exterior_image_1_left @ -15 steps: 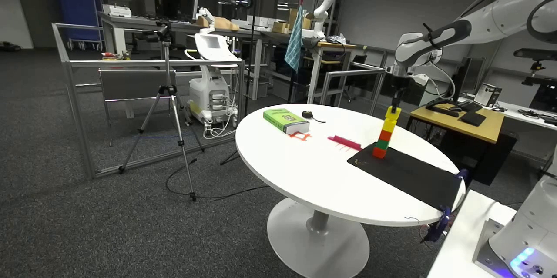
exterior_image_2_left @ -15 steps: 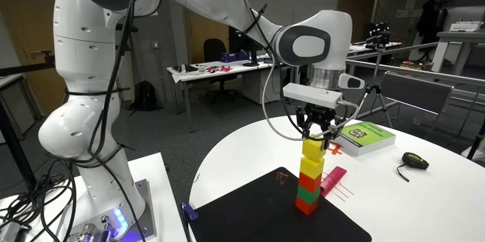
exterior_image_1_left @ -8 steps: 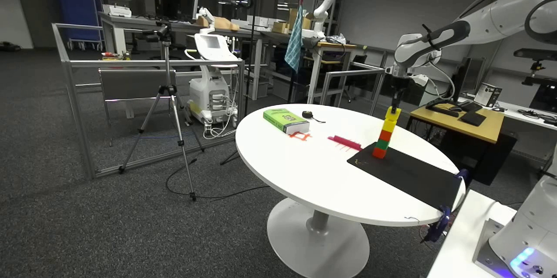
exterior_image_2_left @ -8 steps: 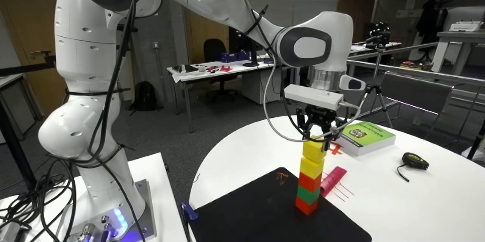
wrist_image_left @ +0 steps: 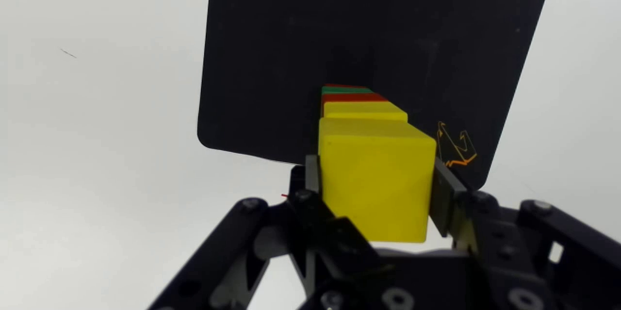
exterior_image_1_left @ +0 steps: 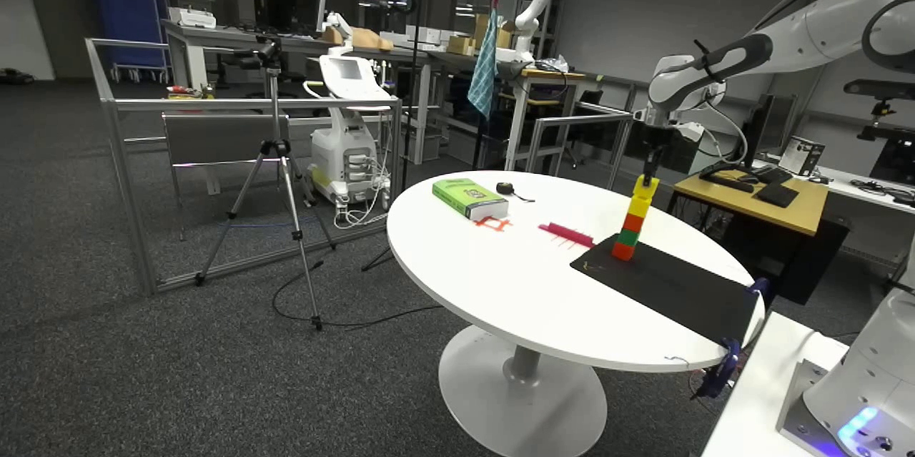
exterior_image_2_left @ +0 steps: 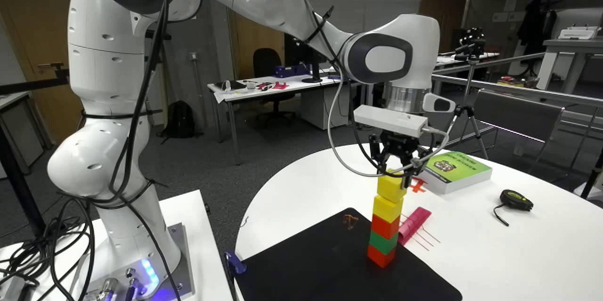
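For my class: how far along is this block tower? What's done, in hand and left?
Done: the bottom red block, green block, upper red block and lower yellow block stand stacked on the black mat. In hand: the jaws are closed on the top yellow block, directly above those four; whether its weight rests there is unclear. Left: probably releasing and backing away, since the jaws grip it.

Grey carpet (exterior_image_1_left: 236, 385), grey wall (exterior_image_1_left: 643, 13), black chair (exterior_image_2_left: 266, 62)
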